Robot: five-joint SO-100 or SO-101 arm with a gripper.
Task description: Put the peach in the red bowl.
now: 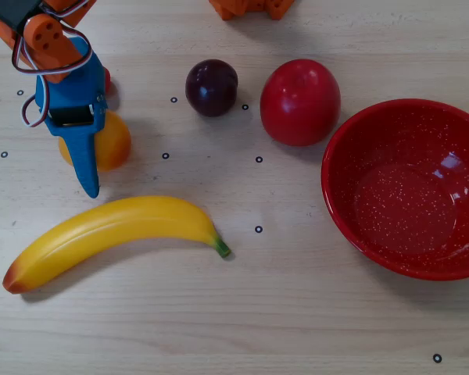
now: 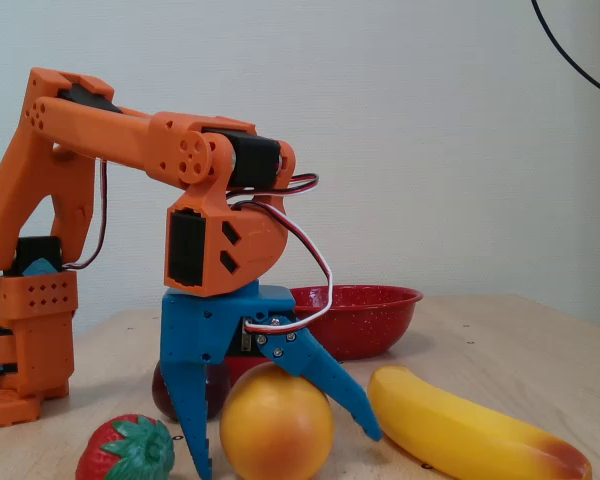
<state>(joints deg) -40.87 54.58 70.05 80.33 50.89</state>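
No brand, label or writing could be read on anything. The blue claw (image 2: 285, 455) stood spread wide astride the peach (image 2: 276, 425), which rested on the surface (image 1: 297, 312) just above the banana (image 1: 109, 234) in the overhead view. The red bowl (image 1: 410, 117) sat well apart at the right.

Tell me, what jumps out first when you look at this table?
The orange arm's blue gripper stands out, its open fingers straddling the peach near the front of the fixed view. In the overhead view, the empty red bowl fills the right side. A long yellow banana lies below the peach, with a red apple beside the bowl.
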